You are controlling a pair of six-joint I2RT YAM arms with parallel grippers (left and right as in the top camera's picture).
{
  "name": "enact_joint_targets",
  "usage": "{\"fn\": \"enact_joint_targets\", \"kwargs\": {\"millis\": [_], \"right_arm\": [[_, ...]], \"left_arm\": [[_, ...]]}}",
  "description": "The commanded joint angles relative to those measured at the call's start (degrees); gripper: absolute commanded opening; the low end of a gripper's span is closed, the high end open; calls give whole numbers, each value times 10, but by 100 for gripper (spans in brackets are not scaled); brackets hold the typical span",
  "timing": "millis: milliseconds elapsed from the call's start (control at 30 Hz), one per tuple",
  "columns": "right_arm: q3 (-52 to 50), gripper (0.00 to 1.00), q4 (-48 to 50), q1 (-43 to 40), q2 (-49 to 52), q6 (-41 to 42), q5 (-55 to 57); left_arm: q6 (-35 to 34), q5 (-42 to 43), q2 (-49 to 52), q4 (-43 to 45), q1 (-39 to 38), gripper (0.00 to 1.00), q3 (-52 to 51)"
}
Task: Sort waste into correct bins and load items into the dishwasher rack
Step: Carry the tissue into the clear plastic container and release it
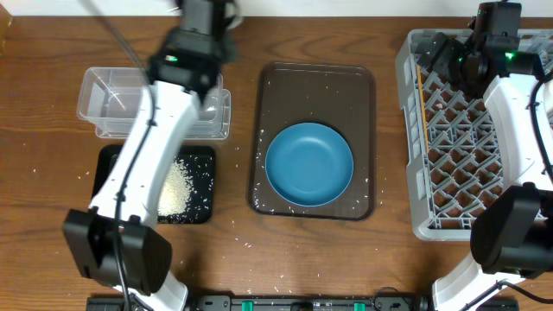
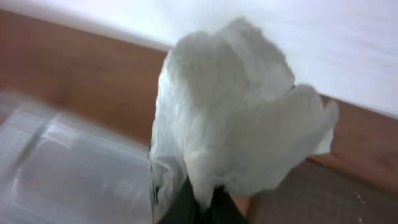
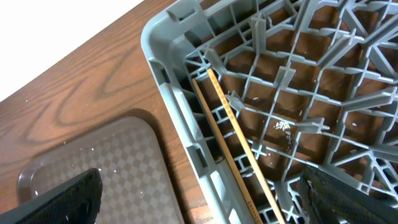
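White napkin (image 2: 236,106): pinched in L gripper (image 2: 186,205).
Clear container (image 1: 108,104): centre yr drop over it.
R gripper (image 3: 208,199): fingers spread.

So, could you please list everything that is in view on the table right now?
Table: one, brown wood.
Clear container: one, transparent, far left of the table.
Black tray: one, black, in front of the container.
Rice heap: one, white, in the black tray; loose grains scattered around.
Brown tray: one, brown, centre.
Bowl: one, blue, on the brown tray.
Rack: one, grey, right side.
Chopsticks: wooden, inside the rack along the wall nearest the brown tray; one or two, cannot tell.
Napkin: one, white, crumpled, held up.
Left end effector: shut on the napkin, near the container.
Right end effector: open, over the rack's corner.
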Motion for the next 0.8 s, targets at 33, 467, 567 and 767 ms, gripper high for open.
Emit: {"fn": "enact_joint_targets", "kwargs": {"millis": [33,467,567,767], "right_arm": [[1,99,-1,-5,2,6,2],[1,99,-1,-5,2,6,2],[1,99,-1,-5,2,6,2],[1,99,-1,-5,2,6,2]], "left_arm": [[-294,-30,10,-76,64,6,-2],[-367,-26,16,-106,110,59,-10],[-367,-26,16,-106,110,59,-10],[-340,-26,5,-104,110,52,-10]]}}
